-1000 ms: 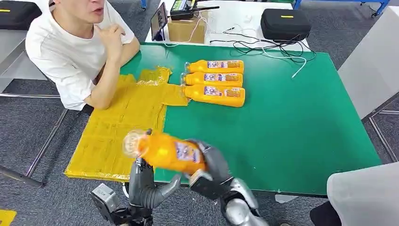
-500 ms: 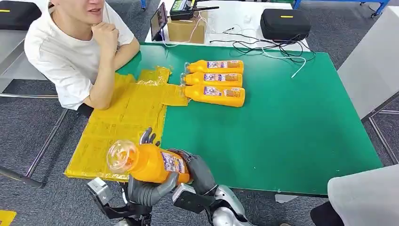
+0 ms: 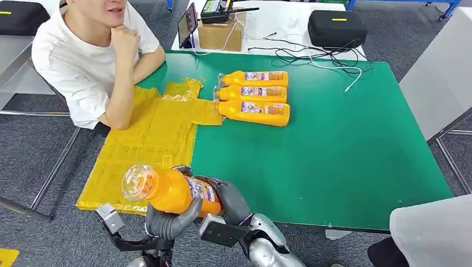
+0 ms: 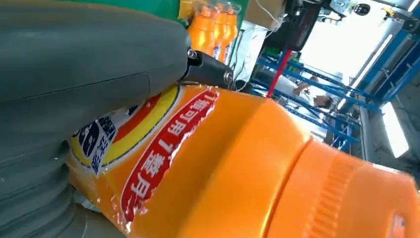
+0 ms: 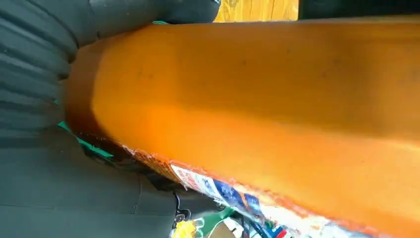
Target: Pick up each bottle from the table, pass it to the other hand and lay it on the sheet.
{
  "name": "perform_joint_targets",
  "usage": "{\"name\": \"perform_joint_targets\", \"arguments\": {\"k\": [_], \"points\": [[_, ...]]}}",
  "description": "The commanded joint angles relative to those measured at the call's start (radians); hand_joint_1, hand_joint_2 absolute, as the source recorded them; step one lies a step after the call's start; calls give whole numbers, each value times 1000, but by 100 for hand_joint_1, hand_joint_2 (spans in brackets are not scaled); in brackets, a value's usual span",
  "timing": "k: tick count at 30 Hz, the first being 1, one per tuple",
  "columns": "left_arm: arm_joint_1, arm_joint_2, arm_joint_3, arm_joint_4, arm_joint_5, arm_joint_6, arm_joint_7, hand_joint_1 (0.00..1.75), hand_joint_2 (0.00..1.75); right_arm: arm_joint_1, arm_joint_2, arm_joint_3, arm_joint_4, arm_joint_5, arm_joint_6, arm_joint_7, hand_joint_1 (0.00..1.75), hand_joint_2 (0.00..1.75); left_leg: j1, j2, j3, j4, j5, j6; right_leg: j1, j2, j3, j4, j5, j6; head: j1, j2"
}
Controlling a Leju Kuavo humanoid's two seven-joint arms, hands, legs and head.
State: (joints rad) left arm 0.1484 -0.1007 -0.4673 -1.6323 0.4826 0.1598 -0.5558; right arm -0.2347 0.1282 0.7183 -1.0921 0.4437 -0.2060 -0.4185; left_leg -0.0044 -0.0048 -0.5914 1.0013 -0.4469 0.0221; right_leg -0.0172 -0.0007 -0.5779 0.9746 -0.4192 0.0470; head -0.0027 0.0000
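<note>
Bottle (image 3: 172,192) lies gripped at once by the left robot hand (image 3: 170,219) and right robot hand (image 3: 231,203), fingers wrapped around it.

The head camera looked steeply down from above onto the green table (image 3: 345,161), taking in its full width. Each wrist camera sat close against the held bottle (image 3: 172,191) (image 4: 237,163) (image 5: 277,114). The left wrist camera faced across the table toward three lying bottles (image 4: 210,27) (image 3: 253,98), also seen from the head.

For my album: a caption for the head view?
Both hands hold an orange bottle above the table's near edge.
</note>
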Motion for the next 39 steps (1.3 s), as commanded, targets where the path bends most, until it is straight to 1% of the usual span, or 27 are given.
{"name": "perform_joint_targets", "arguments": {"k": [1, 5, 7, 10, 12, 13, 16, 18, 19, 20, 21, 22, 24, 25, 26, 27, 28, 29, 30, 31, 32, 33, 35, 36, 37, 38, 39], "points": [[-46, -16, -25, 40, 14, -63, 3, 175, 175, -16, 11, 42, 71, -26, 2, -7, 0, 0, 1, -1, 3, 0, -1, -1, 1, -2, 3, -1, -1, -1, 0, 0], [-48, -16, -27, 45, 15, -69, 5, 175, 175, -14, 11, 41, 65, -31, 1, -10, 0, 0, 1, -1, 3, 0, -1, -1, 2, -2, 4, -1, -1, -2, 0, 0], [-48, -16, -27, 45, 15, -69, 5, 175, 175, -14, 11, 41, 65, -31, 1, -10, 0, 0, 0, -1, 1, 0, 0, -1, 0, -1, 2, 0, 0, -1, 0, 0], [-49, -15, -29, 54, 18, -76, 10, 175, 175, -7, 10, 33, 57, -44, -5, -18, 0, 0, 1, -1, 3, 0, -1, -2, 1, -2, 4, -1, -1, -2, 0, 0], [-49, -15, -30, 65, 19, -78, 12, 175, 175, 5, 11, 19, 43, -54, -28, -34, 0, 0, 1, -1, 2, -1, 0, -1, 1, -2, 3, -1, -1, -1, 0, 0], [-50, -13, -32, 71, 13, -73, 15, 175, 175, 12, 12, 12, 35, -59, -43, -42, 0, 0, 1, -1, 4, 0, -1, -2, 1, -2, 5, -1, -2, -2, 0, 0], [-63, -20, -20, 98, -73, 55, 13, 175, 175, 41, 18, -31, 1, -79, -127, -85, 0, 0, 1, -2, 4, -1, -1, -1, 1, -3, 4, -1, -2, -2, 0, 0], [-103, -37, 12, 142, -159, 182, -18, 175, 175, 53, 30, -94, -33, -139, -214, -134, 0, 0, 1, -3, 4, 0, -1, -2, 1, -3, 5, -1, -2, -2, 0, 0], [-123, -40, 19, 164, -199, 229, -32, 175, 175, 53, 31, -114, -46, -158, -235, -141, 0, 0, 1, -2, 2, 0, 0, -1, 1, -3, 3, 0, -1, -2, 0, 0], [-151, -49, 26, 199, -259, 308, -55, 175, 175, 56, 35, -153, -67, -172, -306, -175, 0, 0, 0, -2, 1, 0, 0, -1, 0, -3, 2, 0, -1, -1, 0, 0], [-174, -54, 28, 232, -317, 386, -74, 175, 175, 73, 52, -212, -114, -212, -404, -276, 0, 0, 1, -4, 2, 0, 0, -1, 1, -4, 3, 0, -1, -2, 1, 0], [-206, -62, 11, 274, -377, 454, -97, 175, 175, 117, 58, -257, -274, -216, -492, -280, 0, 0, 1, -3, 1, 0, 1, -1, 1, -3, 2, 0, 0, -1, 0, 0], [-223, -72, 7, 297, -379, 460, -97, 175, 175, 120, 48, -255, -281, -223, -492, -280, 0, 0, 1, -6, -1, 1, 1, -1, 1, -7, 1, 1, -1, -2, 0, 0], [-233, -76, 4, 320, -412, 507, -107, 175, 175, 141, 77, -325, -341, -138, -492, -280, 0, 0, 0, -6, 0, 0, 1, -1, 0, -5, 1, 0, -1, -1, 0, 0], [-244, -100, 37, 361, -488, 538, -115, 175, 175, 175, 130, -427, -421, -67, -492, -280, 0, 0, 1, -7, 1, 1, 1, -1, 1, -6, 3, 0, -1, -1, 1, 0], [-240, -154, 133, 393, -627, 538, -142, 175, 175, 181, 135, -463, -445, -96, -492, -280, 0, 0, 0, -7, 1, 0, 0, -1, 0, -5, 3, 0, -1, -1, 0, 0], [-240, -171, 161, 404, -669, 538, -142, 175, 175, 182, 137, -487, -457, -75, -492, -280, 0, 0, 0, -4, 1, 0, 1, -1, 0, -3, 2, 1, 0, -1, 0, 0], [-248, -188, 204, 433, -730, 538, -142, 175, 175, 184, 145, -522, -472, -96, -492, -280, 0, 0, 0, -3, 2, 1, 0, -1, 0, -3, 3, 1, -1, -1, 0, 0], [-248, -188, 204, 433, -730, 538, -142, 175, 175, 184, 145, -522, -472, -96, -492, -280, 0, 0, 0, -3, 2, 1, 0, -1, 0, -3, 3, 1, -1, -1, 0, 0], [-255, -204, 251, 452, -797, 538, -142, 175, 175, 182, 142, -539, -486, -108, -492, -280, 0, 0, 0, -4, 3, 0, 0, -1, 0, -5, 4, 0, -1, -2, 0, 0], [-262, -211, 269, 468, -813, 538, -128, 175, 175, 186, 154, -562, -497, -99, -492, -280, 0, 0, 0, -5, 3, 0, 0, -1, 0, -6, 5, 0, -1, -1, 0, 0], [-267, -214, 284, 476, -840, 538, -118, 175, 175, 188, 158, -570, -499, -106, -492, -280, 0, 0, 1, -6, 3, 1, 0, -1, 1, -6, 6, 0, -1, -2, 0, 0], [-289, -247, 394, 499, -1013, 538, -114, 175, 175, 185, 152, -560, -472, -156, -492, -280, 0, 0, 1, -3, 4, 0, 0, -1, 1, -3, 6, -1, 0, -2, 0, 0], [-306, -248, 437, 513, -1085, 538, -111, 175, 175, 180, 147, -546, -450, -174, -492, -280, 0, 0, 0, -1, 3, 0, 0, -1, 1, -1, 4, -1, 0, -2, 0, 0], [-306, -248, 437, 513, -1085, 538, -111, 175, 175, 180, 147, -546, -450, -174, -492, -280, 0, 0, 0, -1, 3, 0, 0, -1, 0, -1, 4, -1, 0, -2, 0, 0], [-346, -248, 528, 538, -1199, 538, -104, 175, 175, 162, 135, -516, -407, -218, -492, -280, 0, 0, 0, 0, 3, 0, 0, -1, 1, -1, 4, -1, 1, -1, 0, 0], [-366, -248, 575, 545, -1298, 538, -54, 175, 175, 153, 130, -490, -378, -238, -492, -280, 0, 0, 1, -1, 4, 0, 0, -2, 1, -2, 4, -1, 0, -2, 0, 0]]}}
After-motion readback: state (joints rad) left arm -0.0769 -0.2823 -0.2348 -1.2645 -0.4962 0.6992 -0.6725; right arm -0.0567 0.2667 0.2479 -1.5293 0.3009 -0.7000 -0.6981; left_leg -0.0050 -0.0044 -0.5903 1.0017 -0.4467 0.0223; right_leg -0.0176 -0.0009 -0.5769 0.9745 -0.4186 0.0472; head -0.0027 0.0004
